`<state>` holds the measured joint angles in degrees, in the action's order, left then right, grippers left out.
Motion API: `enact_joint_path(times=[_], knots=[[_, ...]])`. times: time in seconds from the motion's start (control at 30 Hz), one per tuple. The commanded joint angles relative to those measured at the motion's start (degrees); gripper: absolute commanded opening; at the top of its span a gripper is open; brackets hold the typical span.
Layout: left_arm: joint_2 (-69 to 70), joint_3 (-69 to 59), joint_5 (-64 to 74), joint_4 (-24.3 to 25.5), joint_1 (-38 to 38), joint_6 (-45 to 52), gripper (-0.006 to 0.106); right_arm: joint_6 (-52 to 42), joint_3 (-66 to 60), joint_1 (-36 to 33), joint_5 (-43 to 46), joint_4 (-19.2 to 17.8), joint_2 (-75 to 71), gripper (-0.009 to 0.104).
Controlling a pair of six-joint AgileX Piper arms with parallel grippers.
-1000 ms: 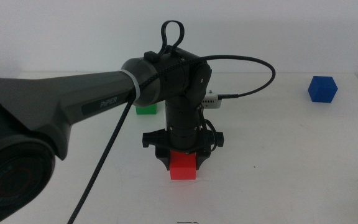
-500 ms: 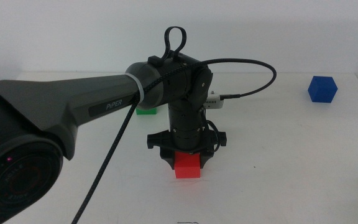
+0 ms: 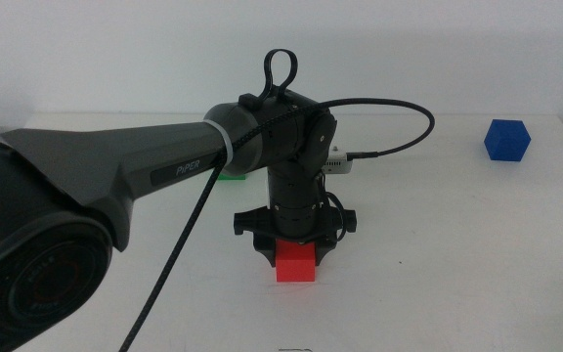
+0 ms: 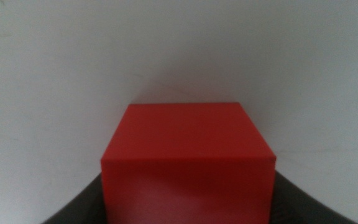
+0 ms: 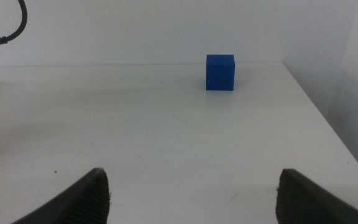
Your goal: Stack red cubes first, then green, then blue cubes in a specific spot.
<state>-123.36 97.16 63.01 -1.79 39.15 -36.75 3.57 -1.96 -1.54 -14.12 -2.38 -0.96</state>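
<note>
My left gripper point(image 3: 295, 252) reaches in from the left and points down at the table's middle front, shut on the red cube point(image 3: 296, 266). The cube's lower half shows below the jaws, at or just above the white tabletop. In the left wrist view the red cube point(image 4: 188, 158) fills the space between the dark jaws. The green cube point(image 3: 229, 178) peeks out behind the left arm, mostly hidden. The blue cube point(image 3: 507, 140) stands alone at the far right, and the right wrist view shows this blue cube point(image 5: 220, 72) ahead of my open right gripper point(image 5: 197, 199), which holds nothing.
A black cable point(image 3: 399, 132) loops from the left wrist over the table to a small white connector point(image 3: 335, 156). The table's right edge point(image 5: 328, 124) runs close beside the blue cube. The right arm is out of the middle view.
The left gripper has shifted slightly to the right with the red cube held in it. The blue and green cubes have not moved.
</note>
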Motion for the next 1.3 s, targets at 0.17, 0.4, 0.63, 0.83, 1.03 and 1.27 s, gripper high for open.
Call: enact_joint_path(times=[0.17, 0.4, 0.63, 0.83, 1.03, 1.27], knots=[[1.97, 0.91, 1.0, -0.46, 0.23, -1.59, 0.039, -0.54, 1.36, 0.04, 4.32, -0.75, -0.89, 0.094], [2.09, 0.91, 1.0, 0.0, 0.23, -1.64, 0.082, -0.54, 1.36, 0.04, 4.32, -0.75, -0.89, 0.094], [4.72, 1.73, 1.55, 0.12, 0.11, -1.7, 0.094, -0.54, 1.36, 0.04, 4.32, -0.75, -0.89, 0.094], [11.26, 4.22, 3.7, 3.33, 0.09, -1.7, 0.094, -0.54, 1.36, 0.04, 4.32, -0.75, -0.89, 0.094], [17.3, 5.57, 4.77, 16.39, 0.09, -0.27, 0.094, -0.54, 1.36, 0.04, 4.32, -0.75, -0.89, 0.094], [17.58, 6.03, 3.16, 23.81, -1.45, -0.27, 0.094, -0.54, 1.36, 0.04, 4.32, -0.75, -0.89, 0.094]])
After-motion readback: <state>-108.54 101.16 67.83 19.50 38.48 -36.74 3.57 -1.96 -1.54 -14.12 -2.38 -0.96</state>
